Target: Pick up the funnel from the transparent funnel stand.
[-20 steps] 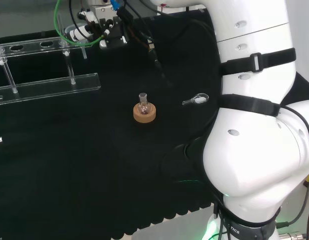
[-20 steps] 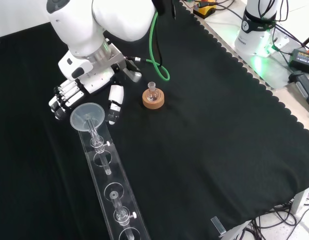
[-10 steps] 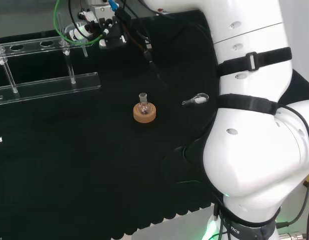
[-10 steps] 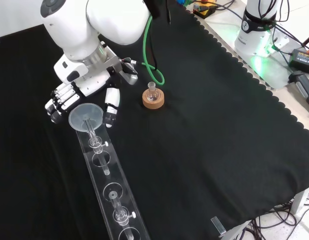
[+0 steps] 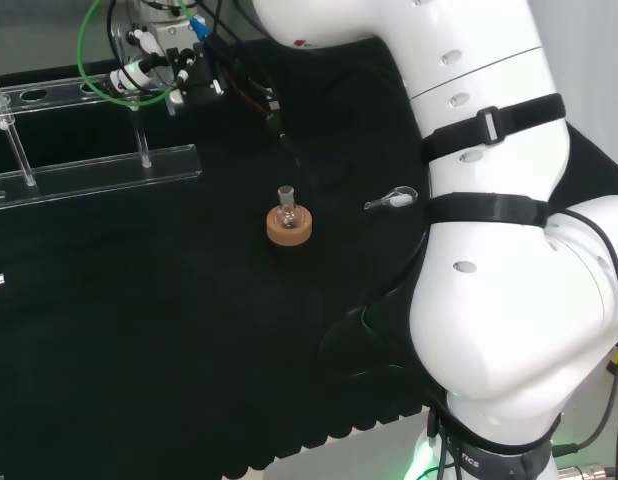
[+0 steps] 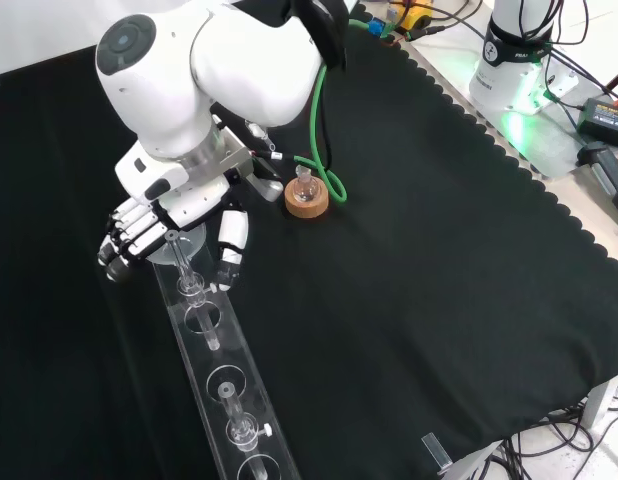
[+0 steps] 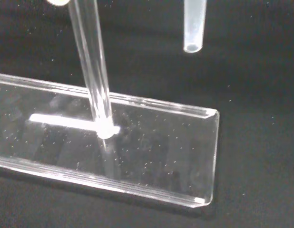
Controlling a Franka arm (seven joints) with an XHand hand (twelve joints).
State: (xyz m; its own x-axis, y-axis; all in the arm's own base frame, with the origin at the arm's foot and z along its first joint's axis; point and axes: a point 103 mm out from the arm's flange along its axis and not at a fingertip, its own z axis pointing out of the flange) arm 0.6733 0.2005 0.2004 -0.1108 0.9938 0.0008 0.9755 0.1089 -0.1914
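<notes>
Black cloth [image 6: 409,250] covers the whole bench, front view looks down on it. Landmark = transparent funnel stand [image 6: 225,392], a long clear rack with holes along its top rail, running from the front view's bottom edge up toward the hand [image 6: 154,215]. Fingers [image 6: 119,243] are spread off to one side of the stand's far end and lightly bent, thumb [image 6: 229,245] points down on the other side; fingers and thumb are apart, nothing clamped. Funnel [image 6: 177,256] sits in the end hole of the stand, its bowl right under the palm and between fingers and thumb; can't tell if anything touches the bowl. Wrist view: funnel's stem tip [image 7: 193,29] hangs free, open end down, clear of the stand's base plate [image 7: 161,156] and above the cloth just past the plate's end. An upright clear post [image 7: 92,71] rises from that plate, bright glare [image 7: 107,129] at its foot. White wrist link with round grey cap [image 6: 127,43] stands over the stand's far end, green cable [image 6: 319,140] loops down from the arm on the side away from the stand. Small round flask on a cork ring [image 6: 306,197] stands well apart from the stand, past the thumb side. Head view: small clear glass piece [image 5: 392,199] lies on the cloth farther from the stand than the cork ring, near the arm's big white links [image 5: 509,300].
</notes>
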